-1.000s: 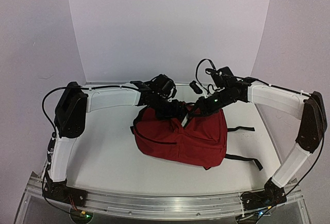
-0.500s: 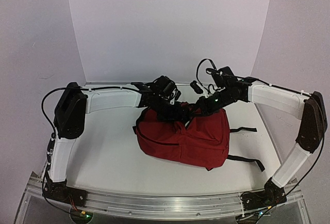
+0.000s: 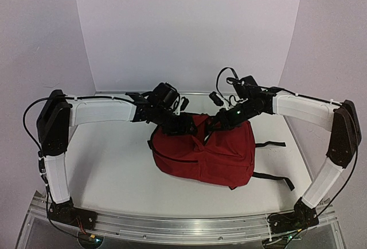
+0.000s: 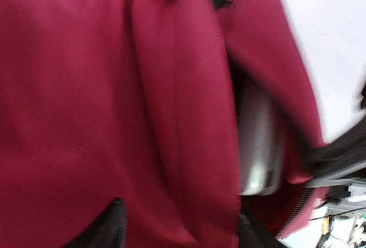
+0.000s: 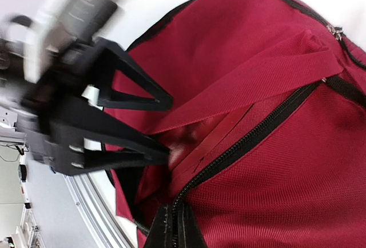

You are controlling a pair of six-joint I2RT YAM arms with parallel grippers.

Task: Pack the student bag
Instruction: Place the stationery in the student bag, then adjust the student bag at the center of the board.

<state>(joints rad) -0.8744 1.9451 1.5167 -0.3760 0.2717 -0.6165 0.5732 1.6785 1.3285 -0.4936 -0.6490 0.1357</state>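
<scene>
The bag (image 3: 203, 151) lies on the white counter (image 3: 114, 168), a little right of the middle and toward the back. Its top edge faces the back wall (image 3: 189, 31). Both arms reach in over that edge, one from each side.

The right tool (image 3: 217, 126) is clenched on the bag at the black zipper (image 5: 257, 131). In the right wrist view the zipper track runs diagonally down into the pinched tips. The left tool (image 3: 183, 124) is released. Its fingers (image 5: 131, 145) stand spread astride a fold of red fabric at the rim of the opening, and I cannot tell whether they touch it. The two tools are near each other, with only a short stretch of rim between them.

In the left wrist view the mouth of the bag gapes along the right side. A pale grey surface (image 4: 260, 145) shows inside, and I cannot tell whether it is lining or an item.

Left of the bag, bare counter runs out to the left arm's upright link. In front, a band of bare counter reaches the metal rail (image 3: 183, 223) at the near edge. On the right, two black straps (image 3: 270, 144) trail across the counter toward its right edge, the nearer one ending close to the right arm. Behind the bag the gap to the back wall is narrow and is taken up by the wrists and their cables (image 3: 223, 77).
</scene>
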